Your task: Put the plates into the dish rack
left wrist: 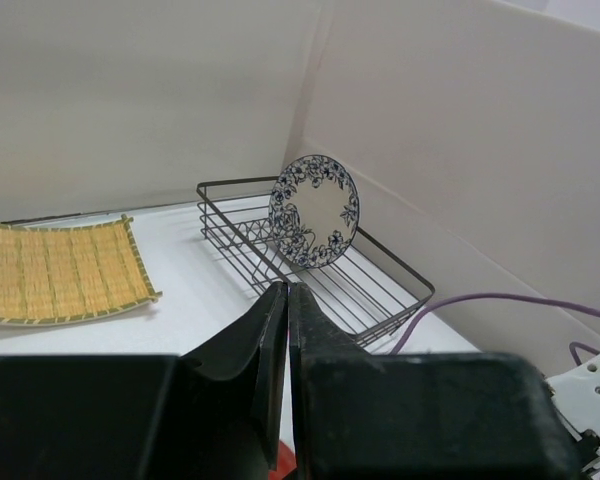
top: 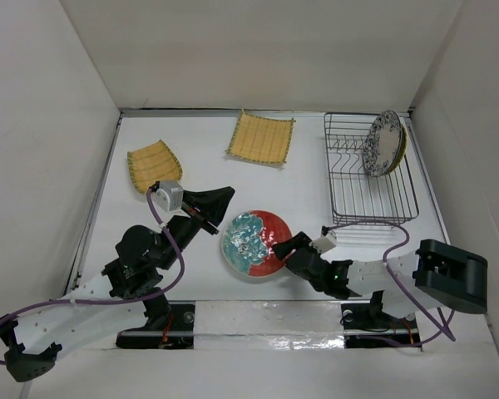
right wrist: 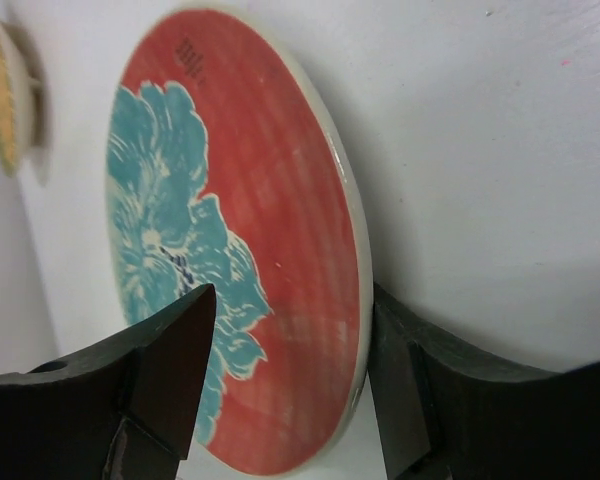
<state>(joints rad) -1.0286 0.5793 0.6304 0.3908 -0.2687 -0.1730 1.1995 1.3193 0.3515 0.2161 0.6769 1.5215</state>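
1. Right fingers [right wrist: 288, 330] stand wide across the rim of the red plate [right wrist: 250, 200], one over the patterned face and one outside the edge. No clamp that I can see.
2. Red plate [top: 254, 241] lies flat on the desk [top: 200, 166] at the near side, between my two arms and well apart from the dish rack [top: 372, 223] at far right.
3. Left fingers [left wrist: 285, 292] are pressed together and hold nothing. They sit just left of the red plate and point toward the rack.
4. Rack: the speckled plate [top: 382, 143] stands on edge at its far end. A yellow edge [top: 402, 143] shows right behind it, probably the small yellow plate. Both square bamboo plates [top: 261, 138] [top: 154, 165] are flat on the desk, not loaded.
5. Handling, my read: the red plate is glazed ceramic, so stiff, slick, chippable and heavy for thin fingers. It's also the largest of the set.
6. Hold: take a deep bite at the near-right rim, one finger under the lip and one on the face. Expect it to swing down from the pinch when lifted.
7. Risks: it could slip at the glaze, or the rim could knock the rack wire or the standing plate on the way in.
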